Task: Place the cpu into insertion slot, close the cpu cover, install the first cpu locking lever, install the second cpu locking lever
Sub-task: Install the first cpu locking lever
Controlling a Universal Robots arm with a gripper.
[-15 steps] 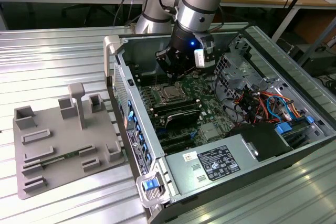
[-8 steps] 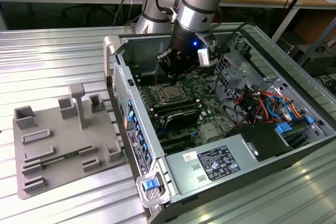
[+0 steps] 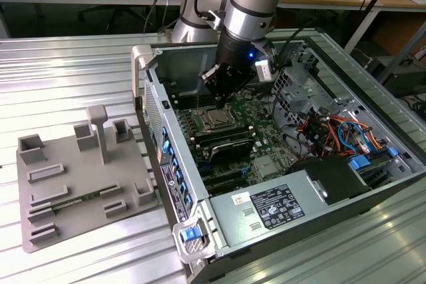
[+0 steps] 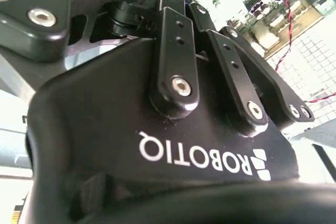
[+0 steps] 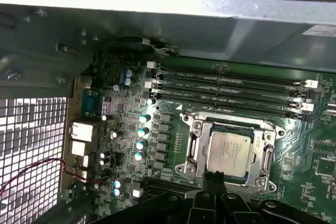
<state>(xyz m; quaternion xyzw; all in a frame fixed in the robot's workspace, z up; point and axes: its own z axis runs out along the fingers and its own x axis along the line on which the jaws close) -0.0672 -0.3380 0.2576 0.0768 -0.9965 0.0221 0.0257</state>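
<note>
I see the gripper (image 5: 214, 177) low inside the open computer case (image 3: 180, 64) on the counter (image 3: 66, 71), narrowed right down with its tips together at the socket's edge. The cpu (image 5: 228, 152) sits in its slot on the motherboard (image 5: 310, 150). The cpu cover (image 5: 195, 141) lies flat around it, framing the silver top. The tips pinch nothing.
</note>
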